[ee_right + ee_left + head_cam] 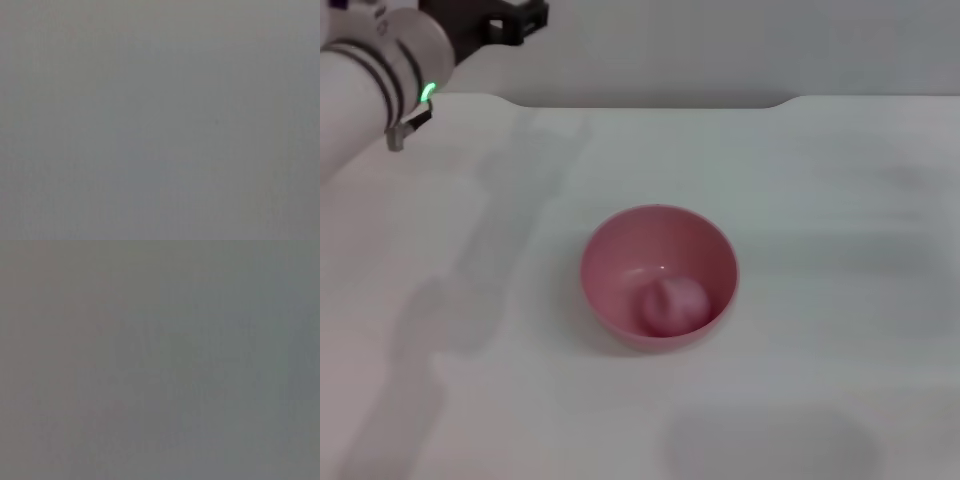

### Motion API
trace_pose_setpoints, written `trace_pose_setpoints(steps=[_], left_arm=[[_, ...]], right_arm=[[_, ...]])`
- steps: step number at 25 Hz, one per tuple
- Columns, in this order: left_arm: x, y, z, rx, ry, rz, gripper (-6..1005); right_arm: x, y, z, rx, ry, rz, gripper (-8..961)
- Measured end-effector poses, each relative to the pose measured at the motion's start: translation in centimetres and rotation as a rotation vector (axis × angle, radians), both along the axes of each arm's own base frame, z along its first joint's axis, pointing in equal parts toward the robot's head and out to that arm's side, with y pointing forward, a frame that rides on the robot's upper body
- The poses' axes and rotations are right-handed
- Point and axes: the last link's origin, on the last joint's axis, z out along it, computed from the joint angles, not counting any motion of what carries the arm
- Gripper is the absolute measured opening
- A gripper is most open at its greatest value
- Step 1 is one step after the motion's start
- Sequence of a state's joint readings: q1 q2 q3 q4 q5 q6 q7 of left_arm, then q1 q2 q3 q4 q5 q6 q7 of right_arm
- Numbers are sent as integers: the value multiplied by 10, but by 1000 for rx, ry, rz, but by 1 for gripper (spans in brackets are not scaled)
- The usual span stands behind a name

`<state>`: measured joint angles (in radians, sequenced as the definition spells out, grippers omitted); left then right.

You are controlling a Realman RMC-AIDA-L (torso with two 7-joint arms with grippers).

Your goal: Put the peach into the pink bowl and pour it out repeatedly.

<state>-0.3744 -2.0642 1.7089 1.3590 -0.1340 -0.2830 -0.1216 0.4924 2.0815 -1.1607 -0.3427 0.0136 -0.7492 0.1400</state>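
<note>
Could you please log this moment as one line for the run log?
small pink toy peach: inside glossy pink plastic bowl | bowl: upright on white table | left gripper: raised, far-left corner

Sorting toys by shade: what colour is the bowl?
Plain glossy pink bowl, no pattern; the head view shows it best.

Pink bowl (659, 277) upright, approx. centre of white table (840, 200). Peach (672, 305) inside bowl, resting on bottom, toward near-right wall. Left arm (370, 80) raised at far-left corner, well apart from bowl; green light lit on wrist. Left gripper (515, 20) dark, partly cut off by top edge; finger state unclear. Right arm not in view.
</note>
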Motion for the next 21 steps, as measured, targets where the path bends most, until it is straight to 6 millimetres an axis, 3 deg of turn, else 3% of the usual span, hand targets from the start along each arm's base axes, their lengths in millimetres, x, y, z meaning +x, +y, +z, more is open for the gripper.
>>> trace_pose_setpoints(steps=[5,11,18,21], left_arm=[[-29,-9,1,116,-71,-97,808],[-69,-20,-15,187,-94,-182,808],[-115,-23,-39,158,-55,-125,808],[-126,-26,-40,168,-60,-102,808]], right_arm=[[3,-14,-10,-1,2,24,603],[-5,-55,-24,25,-9,222,603],[1,-82,-40,-42,-29,250,603],[1,-94,-40,-35,-40,286,603]])
